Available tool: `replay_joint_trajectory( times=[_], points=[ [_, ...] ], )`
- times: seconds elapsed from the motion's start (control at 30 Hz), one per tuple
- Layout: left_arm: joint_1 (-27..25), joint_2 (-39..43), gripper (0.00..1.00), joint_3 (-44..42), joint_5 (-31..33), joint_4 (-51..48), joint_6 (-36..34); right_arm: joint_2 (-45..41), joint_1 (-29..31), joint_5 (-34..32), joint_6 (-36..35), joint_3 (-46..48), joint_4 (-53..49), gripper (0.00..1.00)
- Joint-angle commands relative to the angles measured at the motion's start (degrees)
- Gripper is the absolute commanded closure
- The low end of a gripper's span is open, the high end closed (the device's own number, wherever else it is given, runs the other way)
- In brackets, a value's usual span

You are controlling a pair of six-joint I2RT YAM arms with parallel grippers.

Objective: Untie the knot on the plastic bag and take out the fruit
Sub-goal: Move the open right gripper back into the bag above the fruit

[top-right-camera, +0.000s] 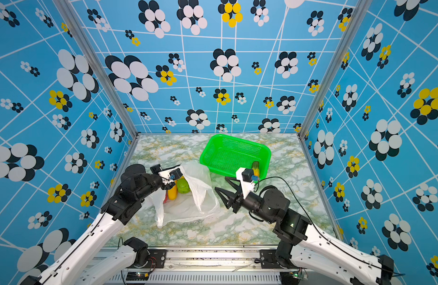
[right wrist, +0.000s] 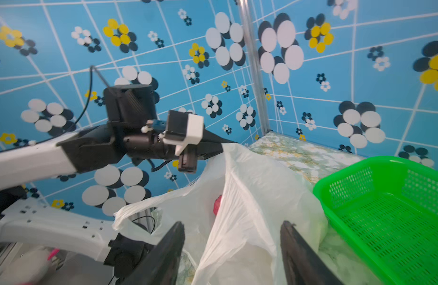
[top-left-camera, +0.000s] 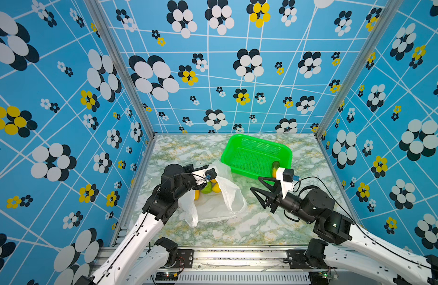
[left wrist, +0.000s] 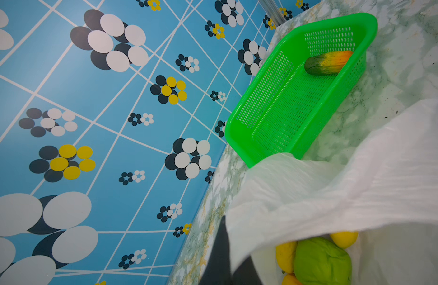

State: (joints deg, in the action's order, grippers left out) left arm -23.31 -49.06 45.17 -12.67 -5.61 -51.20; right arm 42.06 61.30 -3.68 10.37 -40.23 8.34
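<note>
Left gripper [right wrist: 220, 144] is pinching the thin translucent white plastic bag [top-left-camera: 227, 197] by its raised rim at centre frame, right gripper [top-left-camera: 254, 183] is hovering beside it, jaws apart.

Most of the fruit [top-right-camera: 183, 186] is concealed by the plastic bag [top-right-camera: 200, 192] and the left arm [top-right-camera: 139, 187]; one finger of the left hand [left wrist: 235, 246] is largely covered by a bag fold.

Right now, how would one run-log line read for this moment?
left pincer: shut on bag rim | right pincer: open, empty, beside bag | bag: open, fruits inside | basket: one fruit
</note>
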Motion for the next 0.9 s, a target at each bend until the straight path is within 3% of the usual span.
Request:
replay_joint_trajectory(
  times=[0.0, 0.13, 0.3, 0.43, 0.63, 0.87],
  points=[
    [0.34, 0.05, 1.00, 2.10, -0.76, 0.42, 1.61, 4.57, 7.28, -5.19, -13.04, -1.63, 2.46, 0.37],
    [1.31, -0.07, 1.00, 2.37, -1.70, 0.51, 2.29, 15.22, 16.50, -10.37, -19.71, -5.51, 1.83, 0.39],
    [1.51, 0.10, 1.00, 2.38, -2.12, 0.26, 2.43, 29.60, 21.73, -14.87, -22.94, -9.33, 4.32, 0.47],
    [1.39, 0.19, 1.00, 2.47, -2.49, -0.01, 2.28, 39.68, 21.85, -18.62, -20.31, -12.42, 7.74, 0.50],
    [1.07, 0.63, 1.00, 2.21, -3.46, -0.11, 1.78, 49.29, 20.69, -26.12, -17.05, -19.01, 5.44, 0.70],
    [0.32, 1.37, 1.00, 2.14, -3.64, -0.55, 1.04, 58.81, 16.82, -31.77, -10.08, -27.01, -2.10, 0.78]
  ],
)
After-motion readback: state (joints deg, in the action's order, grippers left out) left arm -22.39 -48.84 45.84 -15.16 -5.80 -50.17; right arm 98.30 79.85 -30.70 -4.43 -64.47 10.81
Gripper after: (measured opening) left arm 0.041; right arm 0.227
